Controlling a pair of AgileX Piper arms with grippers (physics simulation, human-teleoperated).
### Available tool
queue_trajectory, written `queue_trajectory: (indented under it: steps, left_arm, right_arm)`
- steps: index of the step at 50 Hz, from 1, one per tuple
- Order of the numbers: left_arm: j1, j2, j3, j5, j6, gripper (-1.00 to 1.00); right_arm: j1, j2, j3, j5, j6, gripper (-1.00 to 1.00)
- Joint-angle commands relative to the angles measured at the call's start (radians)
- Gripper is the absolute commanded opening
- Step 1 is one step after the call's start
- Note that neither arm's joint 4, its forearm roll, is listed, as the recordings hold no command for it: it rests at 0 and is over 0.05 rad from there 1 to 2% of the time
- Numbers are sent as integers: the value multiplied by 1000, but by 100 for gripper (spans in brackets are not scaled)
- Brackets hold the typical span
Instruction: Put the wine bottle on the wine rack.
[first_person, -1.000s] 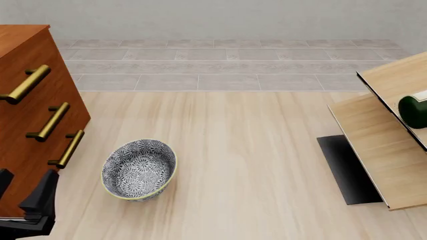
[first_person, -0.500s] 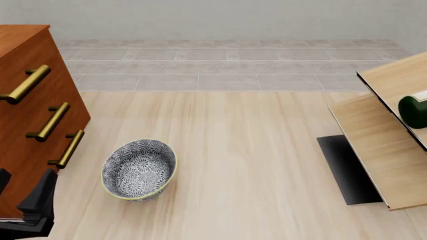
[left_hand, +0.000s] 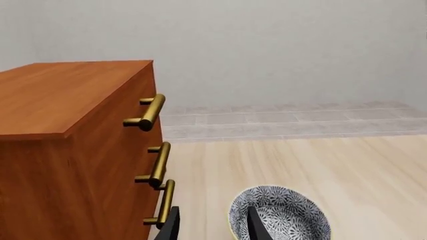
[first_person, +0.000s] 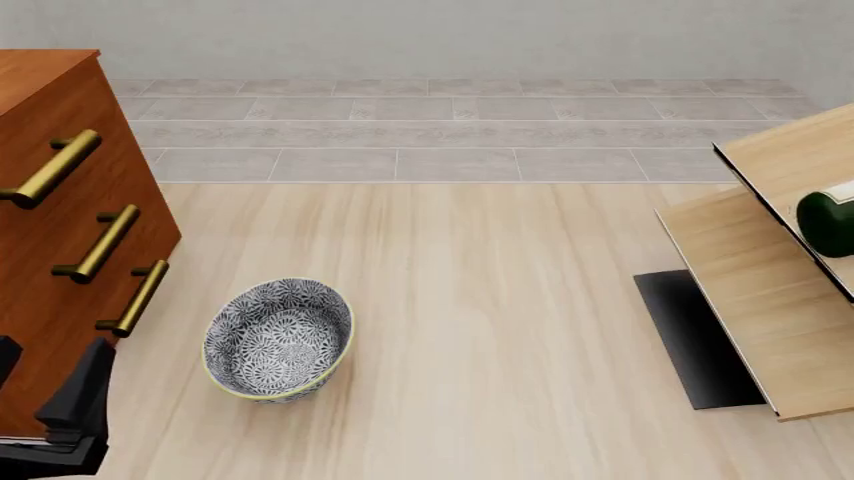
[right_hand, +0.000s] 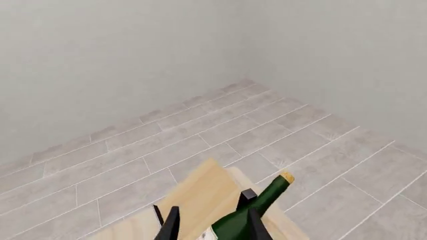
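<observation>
Right pincer (right_hand: 210, 227) open above wine bottle (right_hand: 250, 212).

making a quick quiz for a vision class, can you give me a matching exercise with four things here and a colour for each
Things:
1. wine bottle
2. wine rack
3. cabinet
4. bowl

Colours:
A. reddish-brown with brass handles
B. dark green with a tan cork
C. blue and white pattern with a pale yellow rim
D. pale light wood with a black base

Pairs: 1-B, 2-D, 3-A, 4-C
</observation>
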Motion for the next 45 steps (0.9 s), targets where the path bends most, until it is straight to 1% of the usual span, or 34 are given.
queue_trajectory:
  steps: [1,6,8,15,17,19,21,26,33,37,38,43,45]
  left_arm:
    - [-4,-10,-2,10,6,100]
    - [2,-32,-3,31,-1,100]
    - [1,-36,-4,37,-4,100]
    - [0,-38,-6,39,3,100]
    - [1,-41,-7,43,5,100]
    - [1,-42,-8,45,6,100]
    - [0,-42,-10,45,6,100]
    - [1,-43,-12,47,8,100]
    - [-4,-40,-24,54,12,100]
    - [-4,-58,-36,79,16,100]
    - [-5,-59,-40,84,17,100]
    - [-5,-57,-53,93,18,100]
    - [-5,-58,-59,97,23,100]
  right_arm:
    - [58,-60,38,13,-36,100]
    - [83,-88,68,11,-42,100]
    - [91,-94,76,11,-37,100]
    - [131,-143,113,17,-50,100]
    - [156,-160,128,20,-57,100]
    - [160,-167,133,20,-55,100]
    - [164,-179,139,25,-66,100]
    - [190,-218,171,36,-69,100]
    - [216,-253,210,35,-90,100]
    - [227,-271,228,36,-85,100]
    - [236,-277,232,37,-93,100]
    - [253,-295,250,39,-95,100]
    - [264,-305,266,37,-109,100]
